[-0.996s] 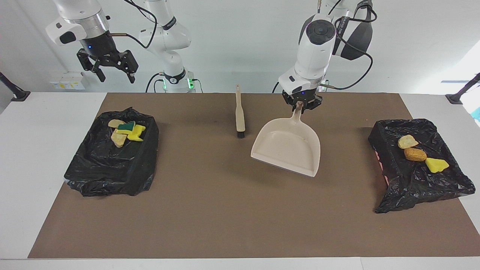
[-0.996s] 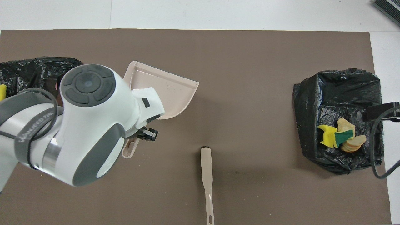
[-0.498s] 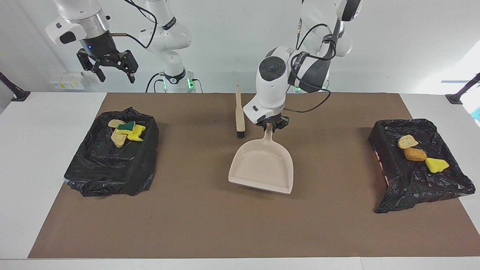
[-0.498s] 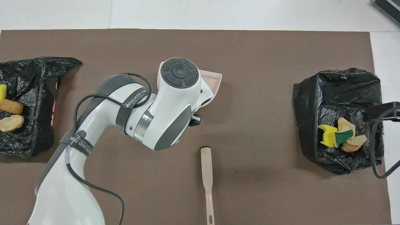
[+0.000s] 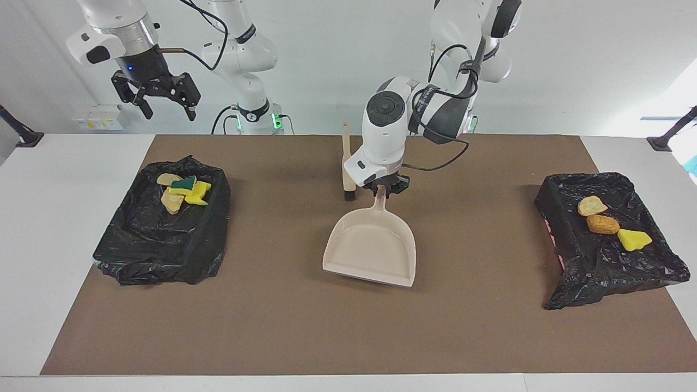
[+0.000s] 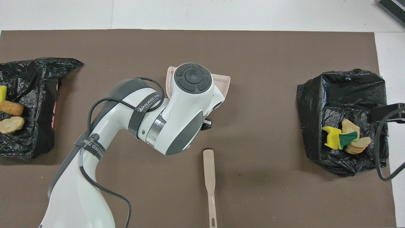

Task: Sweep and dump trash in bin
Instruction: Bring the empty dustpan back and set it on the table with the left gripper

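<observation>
The left gripper (image 5: 385,189) has its jaws pinched on the handle of the dustpan (image 5: 370,250). The pan sits low over the middle of the counter (image 5: 305,326); whether its lip touches the mat cannot be told. Its long axis runs from the handle, at the robots' end, to the open mouth, which faces away from the robots.

No trash lies loose on the mat. All seven scraps sit in the two black-lined bins, so the mouth of the pan points at bare mat, and each bin lies well off to one side of the pan's axis.

- Bin (image 5: 163,239) at the right arm's end: four scraps (image 5: 182,191) — yellow, pale tan, and one yellow with a green layer — heaped together at the end nearer the robots.
- Bin (image 5: 604,256) at the left arm's end: three scraps (image 5: 603,224) in a row — tan, orange-brown, yellow — apart from one another or just touching.

The brush (image 5: 347,163) lies flat on the mat just beside the left gripper, toward the right arm's end, handle toward the robots, bristles away from them.

The right gripper (image 5: 162,98) waits, jaws spread, high over its bin. Judged by position, the left gripper is the nearer to the brush, but it is occupied with the pan.
</observation>
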